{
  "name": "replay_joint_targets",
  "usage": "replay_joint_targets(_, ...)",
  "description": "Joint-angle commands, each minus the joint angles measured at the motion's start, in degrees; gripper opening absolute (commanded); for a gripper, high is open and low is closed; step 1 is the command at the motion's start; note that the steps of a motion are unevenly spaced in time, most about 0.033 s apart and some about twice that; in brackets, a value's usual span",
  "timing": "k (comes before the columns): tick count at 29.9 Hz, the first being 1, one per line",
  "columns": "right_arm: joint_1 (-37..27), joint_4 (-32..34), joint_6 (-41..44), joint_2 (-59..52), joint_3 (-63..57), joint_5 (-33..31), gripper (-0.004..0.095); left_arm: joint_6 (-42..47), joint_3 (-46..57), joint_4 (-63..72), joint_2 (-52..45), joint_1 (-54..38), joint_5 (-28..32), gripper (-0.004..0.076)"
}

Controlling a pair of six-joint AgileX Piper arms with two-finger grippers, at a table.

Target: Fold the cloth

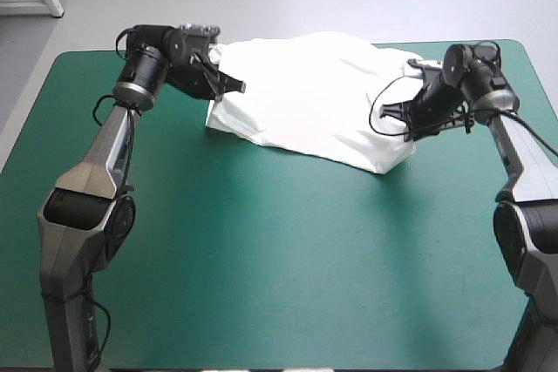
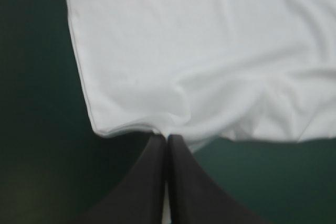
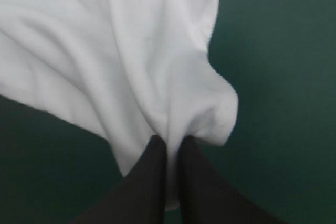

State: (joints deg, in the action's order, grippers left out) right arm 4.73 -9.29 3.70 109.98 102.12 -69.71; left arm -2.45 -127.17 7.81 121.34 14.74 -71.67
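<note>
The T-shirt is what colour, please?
The T-shirt is plain white, best seen in the high view.

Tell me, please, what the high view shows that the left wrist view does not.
Only the high view shows both arms, with the right gripper at the T-shirt's other end and the garment stretched between them over the teal-green table. Only the left wrist view shows the stitched line along the cloth's edge near the pinch. Both show the left gripper shut on the white T-shirt.

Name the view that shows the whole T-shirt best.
The high view: the T-shirt shows across its full width. The left wrist view gives only the hemmed corner in the left gripper; the right wrist view, a bunched fold in the right gripper.
</note>
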Motion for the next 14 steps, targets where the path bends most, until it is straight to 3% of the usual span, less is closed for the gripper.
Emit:
replay_joint_targets(1,-1.0,-1.0,-0.8,-9.6,-10.8,4.9,-0.0019,-0.2,14.3,1.3,-10.6,0.3,1.5,-0.0009)
replay_joint_targets(5,-1.0,0.1,-1.3,-15.5,-21.8,6.2,-0.0019,-1.2,32.5,0.2,-20.8,0.3,6.1,-0.0009)
replay_joint_targets(10,-1.0,3.0,-1.5,-21.5,-30.2,4.2,-0.0019,-3.7,53.6,-0.5,-31.3,0.2,2.4,-0.0009)
replay_joint_targets(14,-1.0,5.2,-1.5,-25.7,-35.3,0.7,-0.0019,-4.9,64.3,1.3,-39.5,0.2,0.5,-0.0009)
